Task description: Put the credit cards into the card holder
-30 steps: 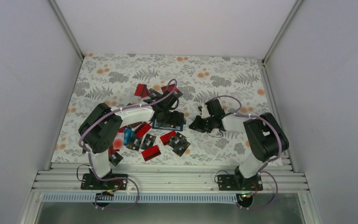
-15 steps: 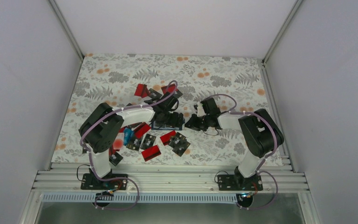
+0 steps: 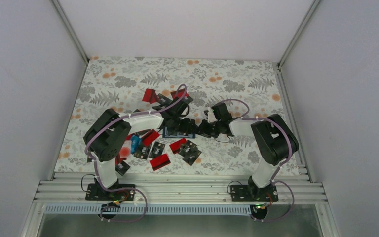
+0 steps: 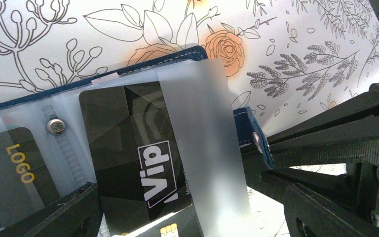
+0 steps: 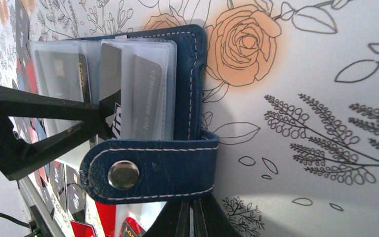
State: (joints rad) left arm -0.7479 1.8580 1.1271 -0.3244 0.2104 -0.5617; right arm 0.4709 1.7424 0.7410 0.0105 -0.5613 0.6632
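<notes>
Pinching the card holder (image 3: 172, 134) by its snap tab (image 5: 153, 173), right gripper (image 3: 201, 130) is closed on it; left gripper (image 3: 182, 126) is spread wide over the sleeves. Holder lies open mid-worktop (image 3: 237, 74). Loose credit cards (image 3: 160, 161) crowd near-left; room to move is right and far. White walls (image 3: 345, 98) enclose.

**Q:** How many arms are shown?
**A:** Two: left arm (image 3: 128, 123), right arm (image 3: 271, 140).
**Q:** And holders?
**A:** One card holder (image 5: 195, 84).
**Q:** Loose credit cards (image 3: 160, 161)?
**A:** Roughly a dozen, mostly red or black, one teal; the arms hide some, so no exact count.
</notes>
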